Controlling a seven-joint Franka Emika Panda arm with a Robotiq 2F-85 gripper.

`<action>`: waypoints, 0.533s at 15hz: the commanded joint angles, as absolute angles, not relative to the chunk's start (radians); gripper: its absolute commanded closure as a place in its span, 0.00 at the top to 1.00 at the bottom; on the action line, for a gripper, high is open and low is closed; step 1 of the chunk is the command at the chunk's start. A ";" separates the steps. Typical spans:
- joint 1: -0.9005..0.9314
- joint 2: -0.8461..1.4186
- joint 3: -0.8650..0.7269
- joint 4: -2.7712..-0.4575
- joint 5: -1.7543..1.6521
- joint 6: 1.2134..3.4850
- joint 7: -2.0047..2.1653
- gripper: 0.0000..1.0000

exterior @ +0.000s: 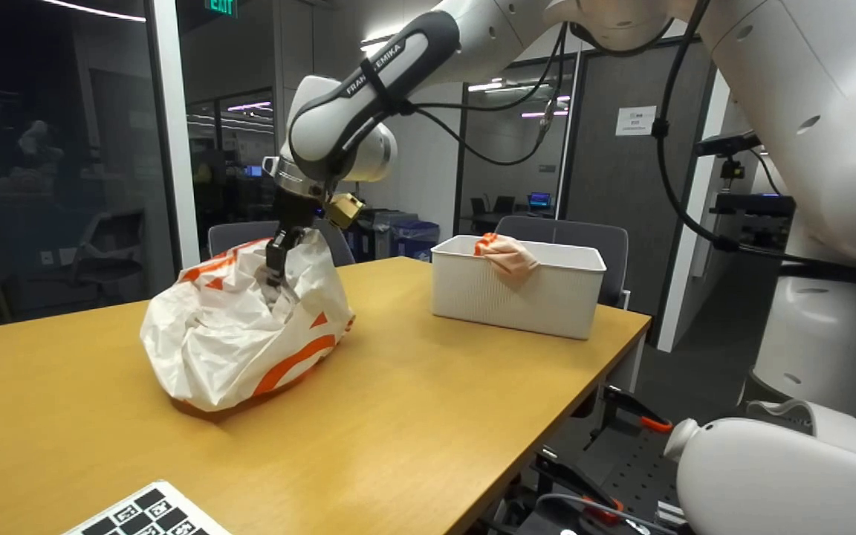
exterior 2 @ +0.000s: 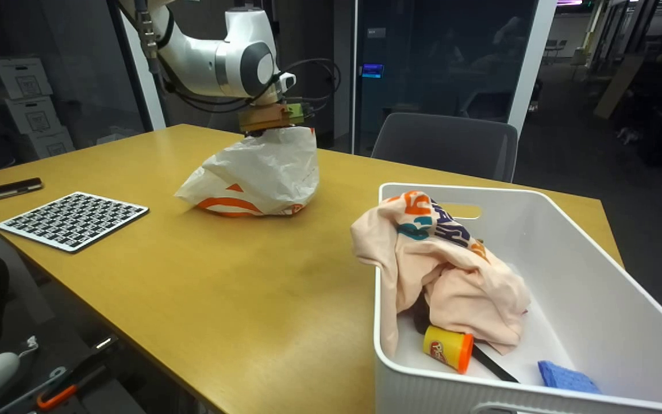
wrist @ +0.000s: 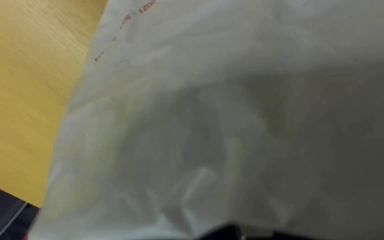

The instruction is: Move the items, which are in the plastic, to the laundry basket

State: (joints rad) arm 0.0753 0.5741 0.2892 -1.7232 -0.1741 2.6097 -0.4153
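Observation:
A white plastic bag with orange print (exterior: pixel 212 357) rests on the table, also in an exterior view (exterior 2: pixel 268 172); the wrist view is mostly filled by its plastic (wrist: pixel 185 66). My gripper (exterior: pixel 277 271) points down into the bag's open mouth. Only dark finger edges (wrist: pixel 255 233) show at the bottom of the wrist view, so I cannot tell whether it holds anything. Items inside the bag are hidden. The white laundry basket (exterior: pixel 502 305) also shows in an exterior view (exterior 2: pixel 595 270). It holds a pink printed cloth (exterior 2: pixel 457 282), a yellow cup (exterior 2: pixel 446 348), a blue sponge (exterior 2: pixel 566 376) and a dark long object (exterior 2: pixel 495 362).
A checkered board (exterior 2: pixel 75 221) and a dark case (exterior 2: pixel 8 190) lie on the wooden table (exterior: pixel 398 416). The cloth hangs over the basket's rim. Chairs (exterior 2: pixel 446 144) stand behind the table. Clamps (exterior: pixel 584 483) are at the robot's base.

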 commanded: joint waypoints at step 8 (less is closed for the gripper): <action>0.079 0.325 0.257 -1.866 0.070 2.586 -0.289 0.04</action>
State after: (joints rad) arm 0.0193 0.4380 0.3401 -1.7742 0.1400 2.5313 -0.3844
